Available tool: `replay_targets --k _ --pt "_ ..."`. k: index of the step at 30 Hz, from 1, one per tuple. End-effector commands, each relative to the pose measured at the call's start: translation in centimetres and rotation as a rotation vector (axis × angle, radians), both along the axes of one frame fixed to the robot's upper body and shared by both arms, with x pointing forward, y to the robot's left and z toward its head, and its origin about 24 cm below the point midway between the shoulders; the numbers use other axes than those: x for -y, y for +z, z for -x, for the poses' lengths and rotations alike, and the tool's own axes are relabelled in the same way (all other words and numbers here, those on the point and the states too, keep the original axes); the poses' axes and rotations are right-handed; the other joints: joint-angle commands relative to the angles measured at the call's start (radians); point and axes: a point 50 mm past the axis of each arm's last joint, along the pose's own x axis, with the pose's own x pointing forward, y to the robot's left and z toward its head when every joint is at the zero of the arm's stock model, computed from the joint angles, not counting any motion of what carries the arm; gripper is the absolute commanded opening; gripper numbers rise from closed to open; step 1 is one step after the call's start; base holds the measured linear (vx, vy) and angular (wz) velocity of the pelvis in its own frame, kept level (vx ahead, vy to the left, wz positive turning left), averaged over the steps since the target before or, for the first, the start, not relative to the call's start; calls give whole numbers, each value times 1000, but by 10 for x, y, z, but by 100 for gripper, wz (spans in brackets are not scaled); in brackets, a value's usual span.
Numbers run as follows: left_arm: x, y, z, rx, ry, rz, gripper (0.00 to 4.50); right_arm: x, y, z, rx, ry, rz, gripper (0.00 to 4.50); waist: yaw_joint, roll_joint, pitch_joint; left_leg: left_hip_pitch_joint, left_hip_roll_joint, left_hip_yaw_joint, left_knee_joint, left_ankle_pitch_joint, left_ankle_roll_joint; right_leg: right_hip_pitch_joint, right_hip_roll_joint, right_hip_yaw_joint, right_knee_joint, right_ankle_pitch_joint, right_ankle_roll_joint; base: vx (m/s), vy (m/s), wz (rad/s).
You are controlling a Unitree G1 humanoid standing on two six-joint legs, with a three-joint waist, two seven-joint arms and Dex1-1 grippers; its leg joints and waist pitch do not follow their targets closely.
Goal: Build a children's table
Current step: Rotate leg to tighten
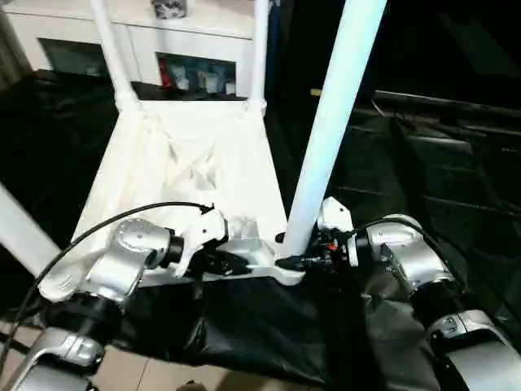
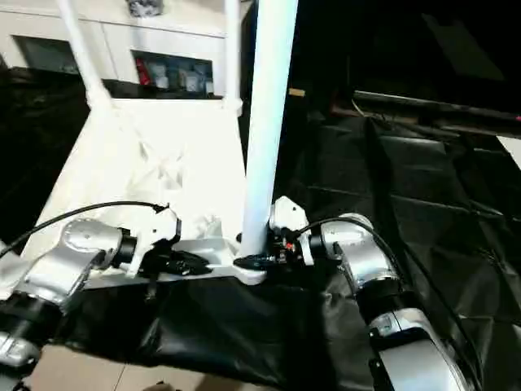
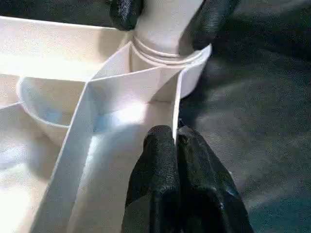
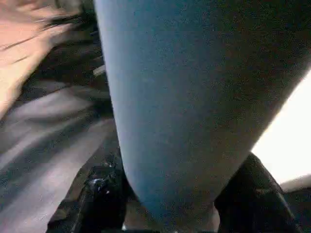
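Tabletop (image 1: 183, 175) lies underside up on black sheeting (image 1: 423, 179), two legs already standing in the far sockets. A fourth leg (image 1: 330, 130) is held near its base by the right hand (image 1: 295, 259), fingers closed around it at the near corner socket (image 3: 167, 58). Left hand (image 3: 177, 170) is pinched on a thin rib beside that socket. Plastic judged light, stiff, smooth — likely slippery; a grip low on the tube is advised.

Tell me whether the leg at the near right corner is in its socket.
In. The leg stands upright with its base inside the corner socket, the right hand clamped around it there.
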Motion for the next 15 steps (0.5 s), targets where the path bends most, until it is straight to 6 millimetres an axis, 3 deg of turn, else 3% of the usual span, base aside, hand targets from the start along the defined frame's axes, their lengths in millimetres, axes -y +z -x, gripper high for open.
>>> replay_targets --k 1,3,5,7,9,10,12,15 --pt "15 14 -22 135 193 22 0 -31 -34 14 -110 -33 78 198 -8 -5 -34 17 33 -24 -67 -346 -2 21 -81 45 -103 -536 -126 -59 -11 1" --pt "21 14 -24 146 263 29 0 -35 -36 8 -99 -170 70 196 -15 -6 -33 17 31 -32 -67 -367 -11 19 -85 38 -116 -647 -71 -63 2 -5" --pt "30 13 -25 148 349 47 0 -39 -39 2 -102 -326 56 196 -25 -4 -32 19 28 -36 -67 -392 -22 18 -82 30 -122 -673 -60 -58 12 -7" --pt "43 12 -24 157 447 69 0 -46 -43 -2 -115 -488 53 195 -40 1 -32 14 33 -41 -74 -412 -35 20 -80 26 -123 -652 -61 -54 30 -11" --pt "49 12 -24 159 476 80 0 -51 -44 -2 -117 -524 51 195 -47 2 -36 11 31 -44 -76 -428 -28 28 -80 18 -127 -625 -58 -12 26 -9" --pt "61 10 -22 160 488 99 0 -61 -43 -2 -113 -550 40 195 -54 0 -36 5 32 -45 -79 -434 -20 30 -79 16 -128 -590 -59 -24 53 -18" --pt "67 9 -20 158 480 103 0 -66 -43 -1 -104 -546 38 195 -55 1 -37 19 28 -41 -74 -452 -9 17 -78 18 -136 -584 -64 0 0 0" --pt "74 8 -18 153 461 104 0 -72 -41 -1 -77 -533 37 195 -57 -2 -35 15 26 -40 -74 -447 5 18 -79 20 -136 -581 -66 0 0 0"
